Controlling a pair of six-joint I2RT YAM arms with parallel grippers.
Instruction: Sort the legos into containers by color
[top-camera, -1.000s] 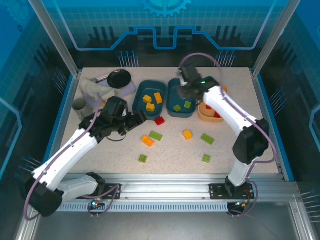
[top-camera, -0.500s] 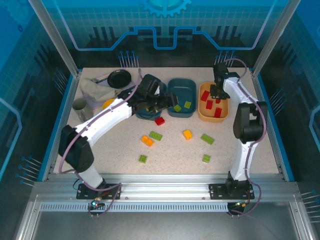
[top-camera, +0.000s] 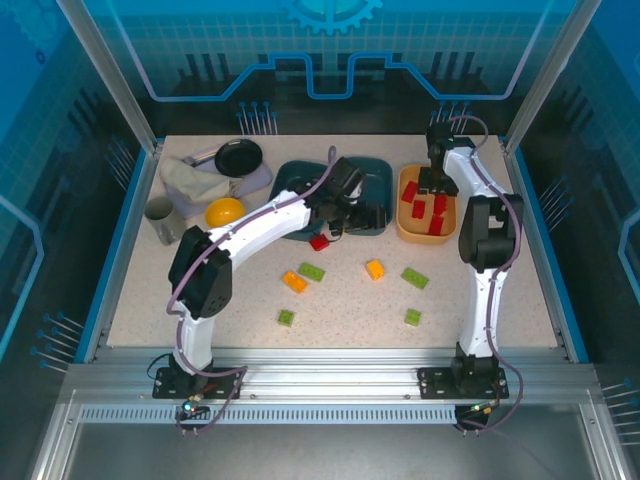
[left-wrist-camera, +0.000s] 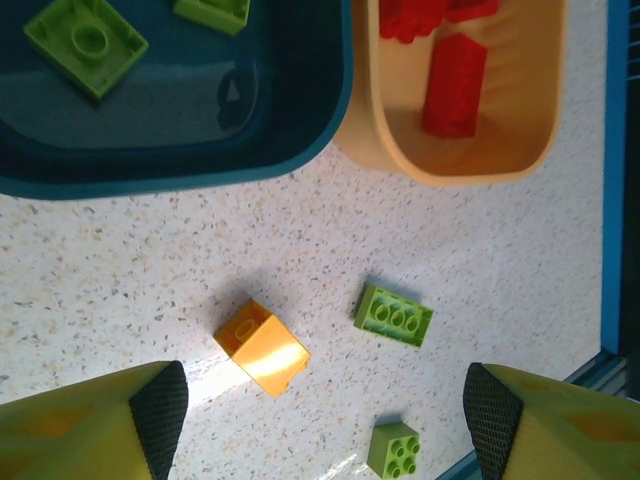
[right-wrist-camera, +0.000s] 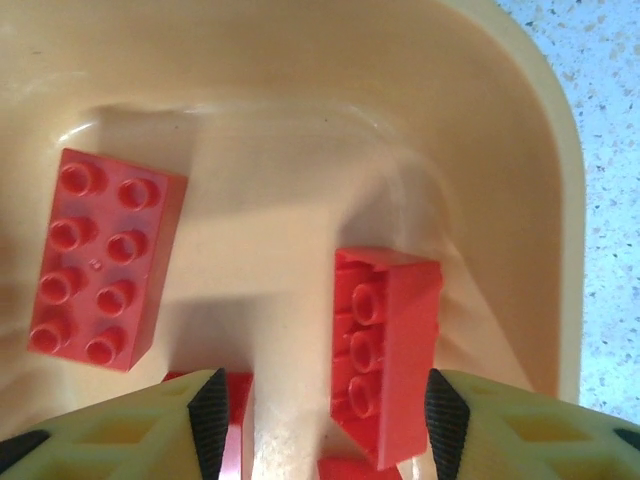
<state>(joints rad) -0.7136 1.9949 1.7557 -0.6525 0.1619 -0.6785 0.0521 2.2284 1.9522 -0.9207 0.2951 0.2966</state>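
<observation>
Speckled pale tabletop (top-camera: 500, 300) inside blue-walled enclosure. Along far side, in a row: dark teal tray (top-camera: 292, 175) on left, partly hidden under left arm (top-camera: 270, 215); second teal tray (left-wrist-camera: 200, 165) in middle; pale orange tray (right-wrist-camera: 300, 60) on right, its rim pressed against its teal neighbour.

Over open table just near of second teal tray, left gripper (left-wrist-camera: 322, 410), jaws wide apart, bare speckled surface between them. Ahead of it on the table, orange brick (left-wrist-camera: 262, 347) tipped on one edge, green oblong brick (left-wrist-camera: 393, 314) near it but apart, small green brick (left-wrist-camera: 393, 450) closer to the table's blue border. On second teal tray's floor, green bricks (left-wrist-camera: 85, 40), two of them, the left one upside down.

Over pale orange tray, right gripper (right-wrist-camera: 328, 405), jaws apart. Between its fingertips (right-wrist-camera: 445, 430), red oblong brick (right-wrist-camera: 385, 350) lying on its side on the tray floor, close against one finger, contact unclear, clear gap to the other. Off to the other side, flat red brick (right-wrist-camera: 105, 258), studs up, apart from both.

Seen from above: loose red brick (top-camera: 319, 241) on the table just near of the teal trays; second orange brick (top-camera: 294, 281) just beside second green oblong (top-camera: 311, 270); green square (top-camera: 286, 317) nearer the arm bases.

Left of the trays, yellow bowl (top-camera: 225, 211) and grey cup (top-camera: 158, 215), with black round dish (top-camera: 238, 157) behind them
</observation>
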